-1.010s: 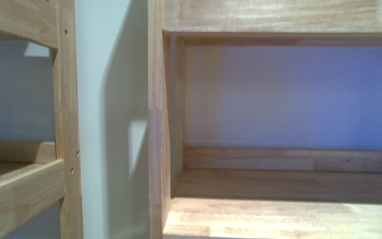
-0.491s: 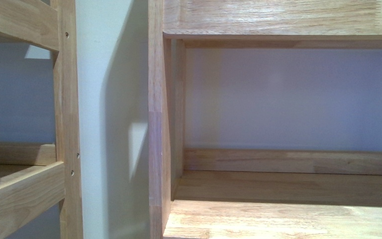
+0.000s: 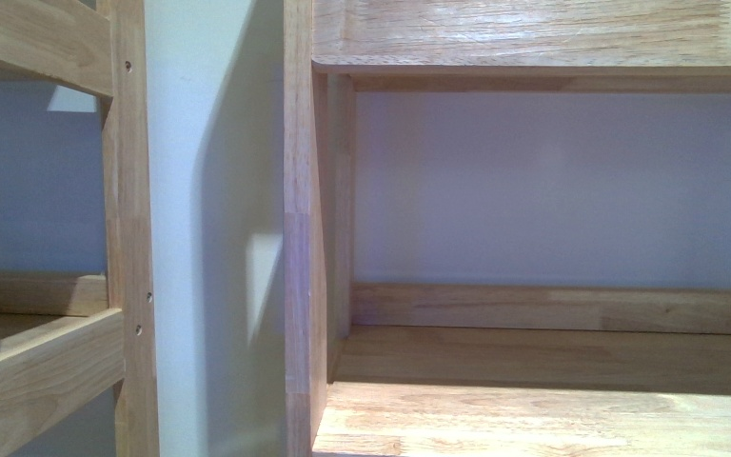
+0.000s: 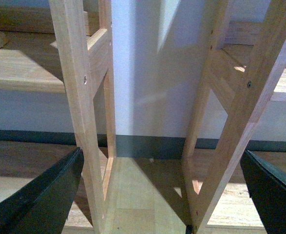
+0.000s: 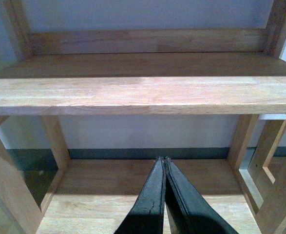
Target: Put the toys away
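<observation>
You're facing two wooden shelf units: the right unit (image 3: 533,38) fills most of the front view, the left unit (image 3: 124,190) stands beside it, pale wall (image 3: 209,143) between. Only part of a tan, rounded toy shows, on the shelf at the left edge of the left wrist view, so you can't tell which way it points. Your left gripper (image 4: 162,195) is spread wide, empty, aimed at the gap between the units. Your right gripper (image 5: 163,195) has its jaws pressed together, holding nothing, below a shelf board (image 5: 143,95).

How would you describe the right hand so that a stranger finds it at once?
In the right wrist view, look below the long wooden shelf board, near the floor. The right hand is the black pair of fingers pressed together into one point, while the left hand has its fingers spread wide.
</observation>
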You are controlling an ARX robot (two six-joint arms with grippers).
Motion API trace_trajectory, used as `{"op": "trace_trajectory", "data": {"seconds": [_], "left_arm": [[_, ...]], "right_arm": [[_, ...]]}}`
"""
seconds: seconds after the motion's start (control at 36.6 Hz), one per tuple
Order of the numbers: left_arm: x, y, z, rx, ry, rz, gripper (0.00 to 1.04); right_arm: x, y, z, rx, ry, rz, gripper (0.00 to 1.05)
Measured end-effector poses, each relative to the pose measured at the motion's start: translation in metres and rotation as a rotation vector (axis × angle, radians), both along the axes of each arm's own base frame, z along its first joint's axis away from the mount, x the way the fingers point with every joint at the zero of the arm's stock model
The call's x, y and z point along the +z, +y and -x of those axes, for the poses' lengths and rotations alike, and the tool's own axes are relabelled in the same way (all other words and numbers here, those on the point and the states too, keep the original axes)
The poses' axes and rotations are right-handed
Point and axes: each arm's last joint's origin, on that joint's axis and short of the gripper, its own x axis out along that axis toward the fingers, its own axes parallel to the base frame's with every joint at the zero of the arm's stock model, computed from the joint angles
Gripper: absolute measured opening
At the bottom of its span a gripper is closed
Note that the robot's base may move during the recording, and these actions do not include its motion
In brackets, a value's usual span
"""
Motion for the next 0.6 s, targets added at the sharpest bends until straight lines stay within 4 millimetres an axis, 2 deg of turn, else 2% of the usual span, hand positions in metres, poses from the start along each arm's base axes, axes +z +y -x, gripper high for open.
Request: {"op": "trace_trajectory", "data": {"seconds": [0.19, 0.55, 0.6], "left_arm": [[0.0, 0.0, 0.0, 0.0, 0.0, 0.0, 0.99], [0.0, 0.0, 0.0, 0.0, 0.0, 0.0, 0.99], [0.0, 0.0, 0.0, 0.0, 0.0, 0.0, 0.99]], "right_arm": [[-0.012, 0.0, 0.0, 0.0, -0.004, 0.0, 0.04], [-0.011, 0.0, 0.0, -0.001, -0.008, 0.0, 0.04], [-0.011, 0.0, 0.0, -0.001, -0.008, 0.001, 0.08]]}}
